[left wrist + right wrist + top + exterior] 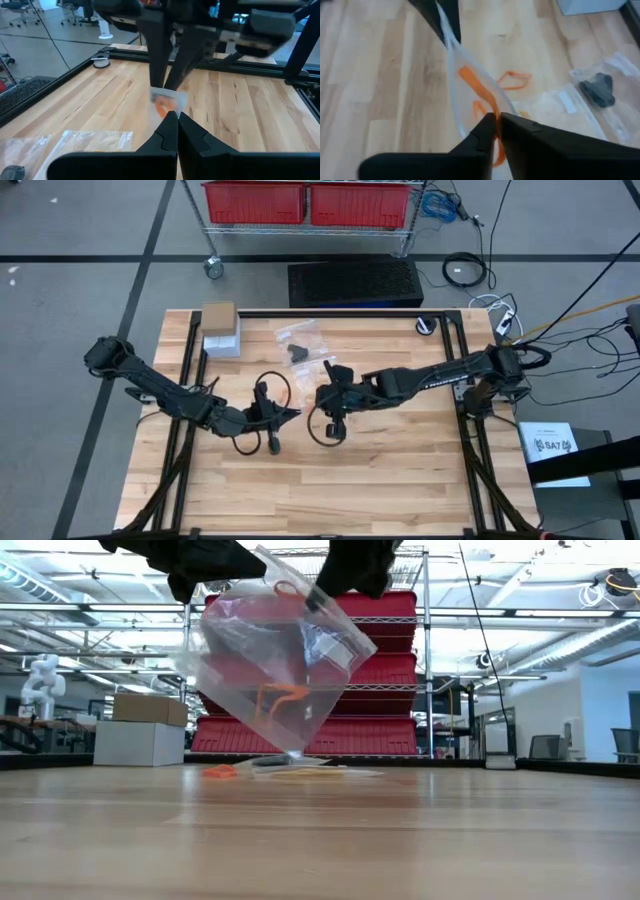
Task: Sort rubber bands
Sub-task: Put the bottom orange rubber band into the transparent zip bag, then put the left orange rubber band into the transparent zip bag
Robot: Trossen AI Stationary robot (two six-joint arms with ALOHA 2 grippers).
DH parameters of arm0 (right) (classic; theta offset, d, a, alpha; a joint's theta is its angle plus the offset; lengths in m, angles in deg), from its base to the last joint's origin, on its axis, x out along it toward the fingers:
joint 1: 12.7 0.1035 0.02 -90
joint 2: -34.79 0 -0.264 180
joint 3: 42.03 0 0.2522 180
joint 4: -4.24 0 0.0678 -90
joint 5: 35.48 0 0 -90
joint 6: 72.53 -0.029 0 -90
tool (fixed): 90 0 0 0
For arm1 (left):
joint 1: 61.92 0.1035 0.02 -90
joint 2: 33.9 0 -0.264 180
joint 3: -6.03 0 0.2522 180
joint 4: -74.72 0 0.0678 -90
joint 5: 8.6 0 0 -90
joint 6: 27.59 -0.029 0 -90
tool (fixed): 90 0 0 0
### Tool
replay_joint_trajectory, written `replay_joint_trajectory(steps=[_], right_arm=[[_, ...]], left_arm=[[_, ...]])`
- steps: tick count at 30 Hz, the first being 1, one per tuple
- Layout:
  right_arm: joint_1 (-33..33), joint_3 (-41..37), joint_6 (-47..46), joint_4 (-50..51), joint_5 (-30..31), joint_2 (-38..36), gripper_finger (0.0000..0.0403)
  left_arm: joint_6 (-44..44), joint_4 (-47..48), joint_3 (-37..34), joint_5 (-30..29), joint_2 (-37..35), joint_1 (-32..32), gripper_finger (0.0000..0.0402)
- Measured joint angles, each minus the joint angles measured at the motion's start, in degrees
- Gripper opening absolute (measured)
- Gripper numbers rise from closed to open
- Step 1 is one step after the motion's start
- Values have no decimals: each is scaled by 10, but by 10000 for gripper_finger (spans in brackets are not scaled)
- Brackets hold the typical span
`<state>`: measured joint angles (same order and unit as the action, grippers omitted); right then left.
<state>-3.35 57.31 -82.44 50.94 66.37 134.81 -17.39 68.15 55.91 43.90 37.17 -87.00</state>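
Observation:
A clear plastic bag (270,655) hangs over the table's middle with orange rubber bands (278,697) inside, its lowest corner (293,752) at the table top. My left gripper (292,413) and my right gripper (322,395) are both shut on the bag's top edge, a little apart. One orange rubber band (515,80) lies loose on the wood, and pale tan rubber bands (310,775) lie beside it on a flat clear bag (545,105). My left gripper pinches the bag's top edge (167,102) between its two fingers, reaching almost level from the table's left. The bag hangs below the fingers. My right gripper pinches the top edge (490,107) a little farther along, slanting down from the table's right. The plastic between the two holds bows open (455,75).
Two more clear bags (300,338) lie at the table's far middle, one holding a black thing (597,90). A white box with a cardboard box on it (220,330) stands at the far left. A roll of tape (427,326) lies at the far right.

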Motion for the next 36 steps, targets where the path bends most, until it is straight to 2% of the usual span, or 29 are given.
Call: replay_joint_trajectory(steps=[7, 12, 16, 20, 27, 31, 36], right_arm=[[6, 10, -13, 6, -18, -1, 111], [16, 66, -12, 40, -16, -2, 170], [28, 122, -11, 99, -15, -3, 200], [44, 160, -13, 184, 2, -5, 213], [51, 161, -76, 321, 0, -8, 211], [61, 134, -96, 313, -19, -14, 211], [68, 52, -115, 234, -32, -25, 211]], left_arm=[[0, -2, 0, 0, 0, 0, 0], [0, -1, 0, 0, 0, 0, 0], [0, -1, 0, -14, 0, 0, 0], [-4, 3, 0, -50, 0, -5, 0], [-21, 11, 0, -96, -2, -24, 0], [-15, 66, 0, -134, -33, -41, 0], [10, 138, 0, -155, -103, -66, 0]])
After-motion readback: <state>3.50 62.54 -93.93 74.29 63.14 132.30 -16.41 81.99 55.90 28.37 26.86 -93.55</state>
